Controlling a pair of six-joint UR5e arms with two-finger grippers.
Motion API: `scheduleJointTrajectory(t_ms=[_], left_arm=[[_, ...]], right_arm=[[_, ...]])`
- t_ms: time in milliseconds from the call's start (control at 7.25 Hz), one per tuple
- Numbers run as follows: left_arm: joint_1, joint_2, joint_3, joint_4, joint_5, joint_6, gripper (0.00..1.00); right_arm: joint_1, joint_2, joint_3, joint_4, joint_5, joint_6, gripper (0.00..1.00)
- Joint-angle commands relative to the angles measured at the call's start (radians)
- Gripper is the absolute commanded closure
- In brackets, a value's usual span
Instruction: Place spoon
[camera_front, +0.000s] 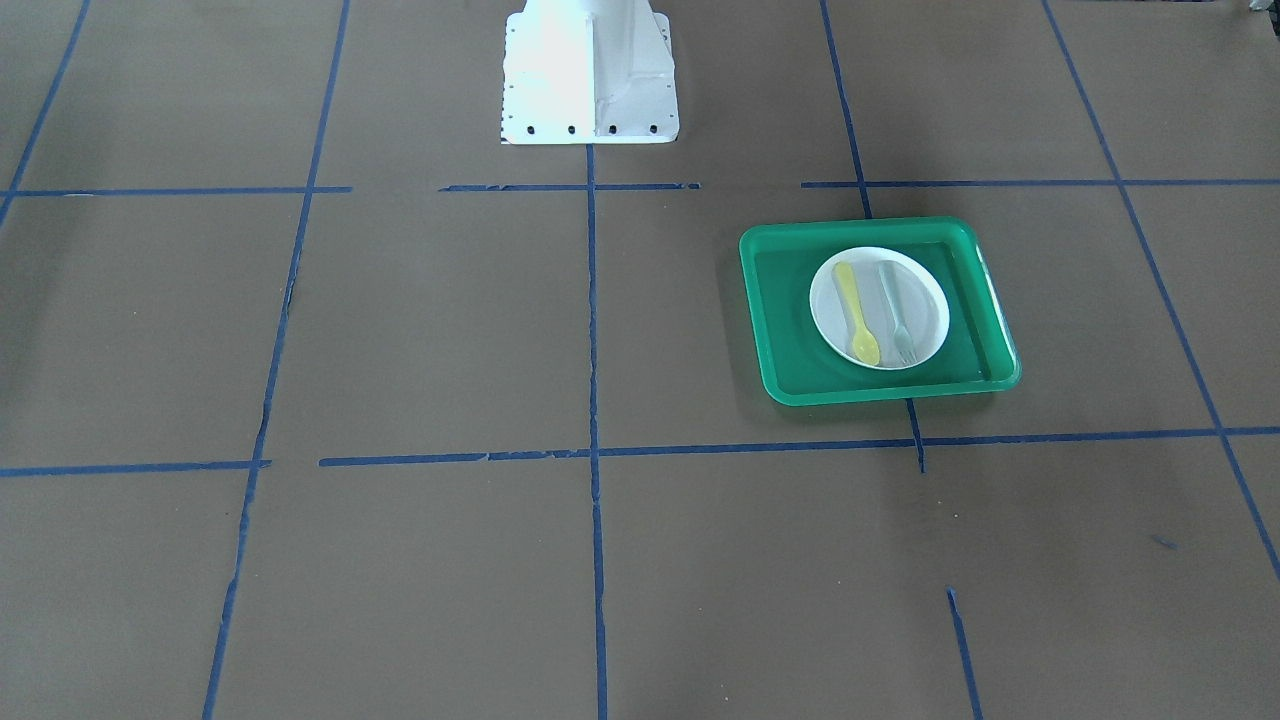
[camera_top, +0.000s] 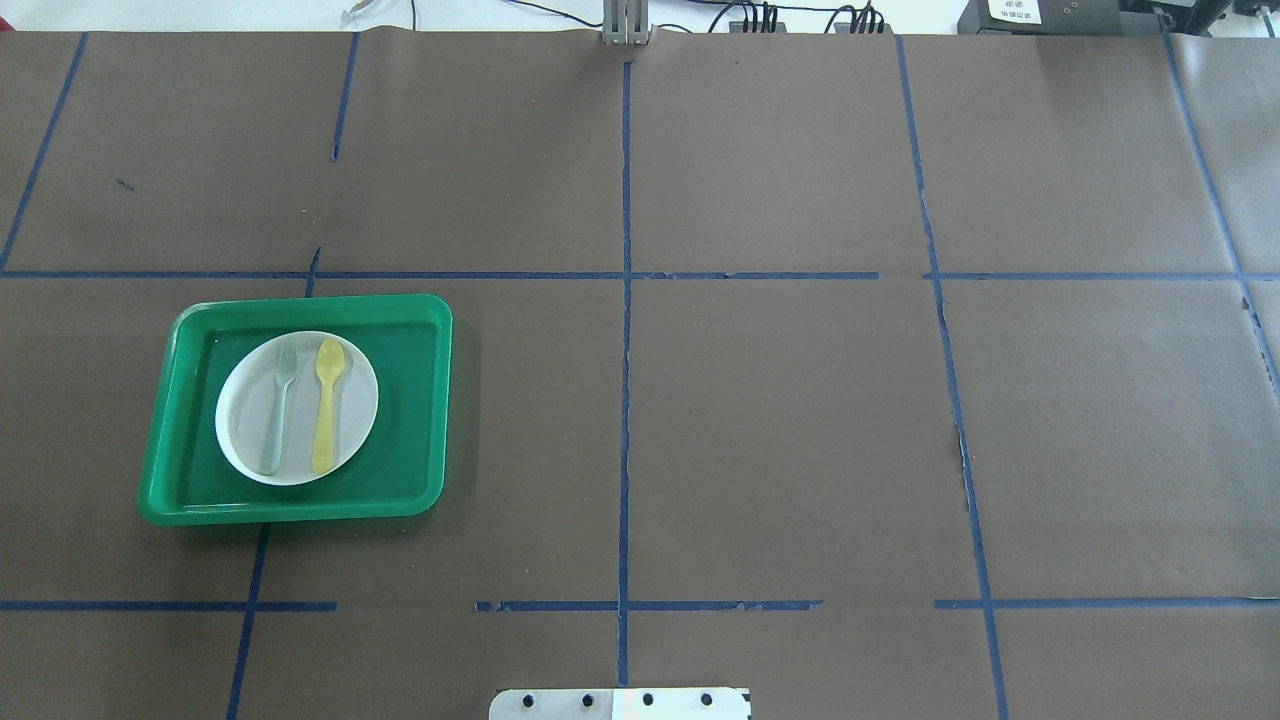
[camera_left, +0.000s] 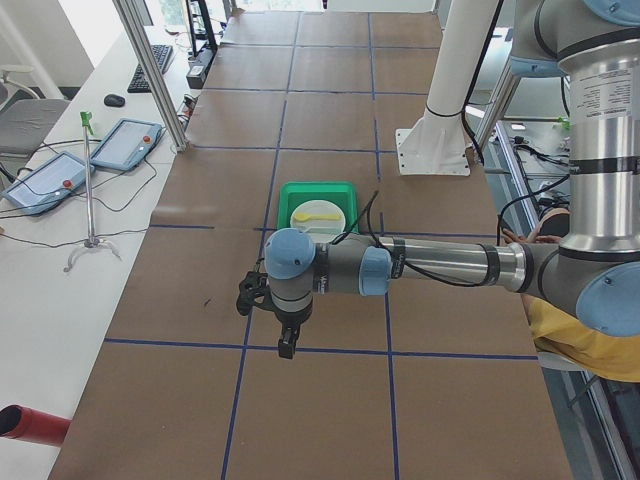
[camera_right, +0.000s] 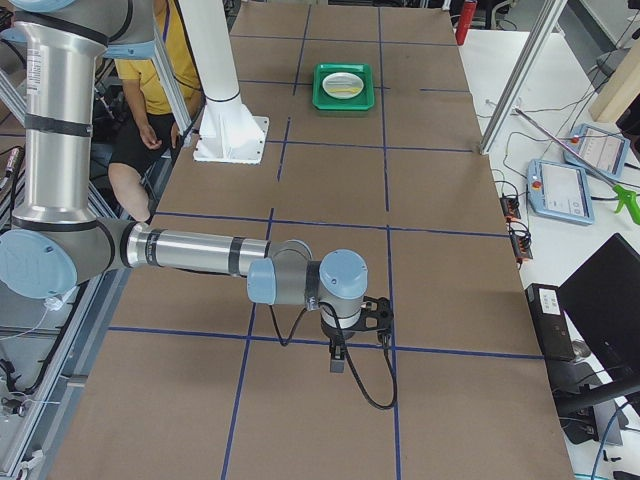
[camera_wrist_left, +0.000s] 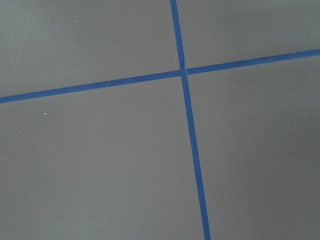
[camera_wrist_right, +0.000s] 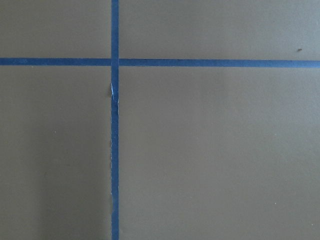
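The pale-yellow spoon (camera_front: 857, 315) lies flat on a white plate (camera_front: 930, 310), beside a grey-green fork (camera_front: 895, 310), inside a green tray (camera_front: 785, 340). In the overhead view the spoon (camera_top: 327, 400) is on the right half of the plate (camera_top: 240, 415), its bowl pointing away from the robot, with the fork (camera_top: 279, 405) to its left. My left gripper (camera_left: 287, 345) shows only in the exterior left view, far from the tray and hanging over bare paper. My right gripper (camera_right: 337, 362) shows only in the exterior right view, far from the tray (camera_right: 345, 86). I cannot tell whether either is open or shut.
The table is covered in brown paper with a grid of blue tape. The white robot base (camera_front: 590, 70) stands at the table's edge. Both wrist views show only paper and tape. A person in yellow (camera_right: 150, 60) sits beside the base. Tablets (camera_left: 125, 143) lie on a side table.
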Motion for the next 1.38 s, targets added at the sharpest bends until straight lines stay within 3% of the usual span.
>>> scheduleJointTrajectory(t_ms=[0, 138, 552, 828, 1103, 1241], left_arm=[[0.009, -0.02, -0.107, -0.004, 0.003, -0.051, 0.0], [0.084, -0.024, -0.124, -0.074, 0.01, -0.1, 0.0], [0.369, -0.067, -0.166, -0.303, 0.018, -0.653, 0.0], [0.64, -0.188, -0.172, -0.308, 0.225, -0.988, 0.0], [0.8, -0.266, -0.131, -0.308, 0.336, -1.153, 0.0], [0.853, -0.318, -0.062, -0.308, 0.372, -1.217, 0.01]], right_arm=[[0.0, 0.0, 0.0, 0.001, 0.0, -0.001, 0.0], [0.0, 0.0, 0.0, 0.0, 0.0, 0.0, 0.0], [0.0, 0.0, 0.0, 0.0, 0.0, 0.0, 0.0], [0.0, 0.0, 0.0, 0.0, 0.0, 0.0, 0.0], [0.0, 0.0, 0.0, 0.0, 0.0, 0.0, 0.0], [0.0, 0.0, 0.0, 0.0, 0.0, 0.0, 0.0]])
